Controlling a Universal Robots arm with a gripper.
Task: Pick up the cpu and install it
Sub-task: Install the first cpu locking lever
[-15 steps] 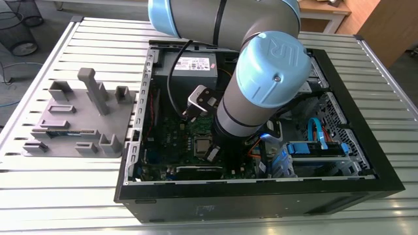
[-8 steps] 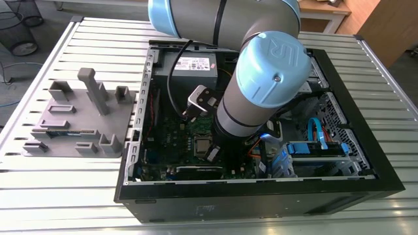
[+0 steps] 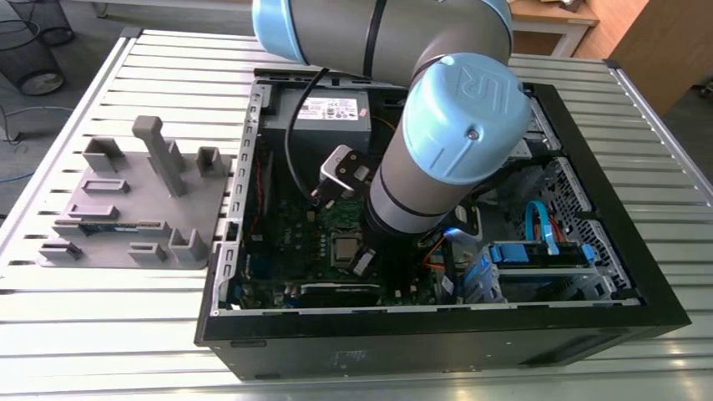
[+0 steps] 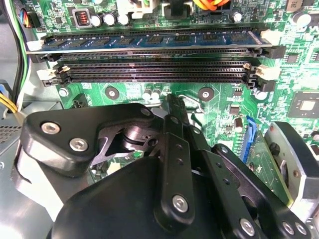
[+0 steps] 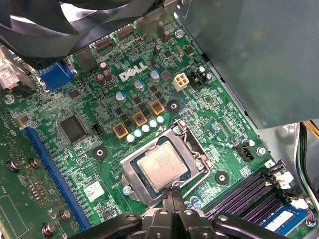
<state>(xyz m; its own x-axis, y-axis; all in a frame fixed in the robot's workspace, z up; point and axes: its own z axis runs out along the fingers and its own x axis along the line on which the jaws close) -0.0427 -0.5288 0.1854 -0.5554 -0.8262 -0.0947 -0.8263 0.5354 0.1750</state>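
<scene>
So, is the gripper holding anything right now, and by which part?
Nothing is held. The cpu lies flat in the socket. The gripper is shut beside the socket's edge, with nothing between its tips.

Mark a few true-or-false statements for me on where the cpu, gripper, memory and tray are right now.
1. The cpu lies in the motherboard socket. True.
2. The gripper is holding the cpu. False: it grips nothing; the chip lies in the socket by its tips.
3. A memory stick sits in a slot. True.
4. The grey tray stands inside the computer case. False: it stands on the table, at the exterior view's left of the case.
</scene>
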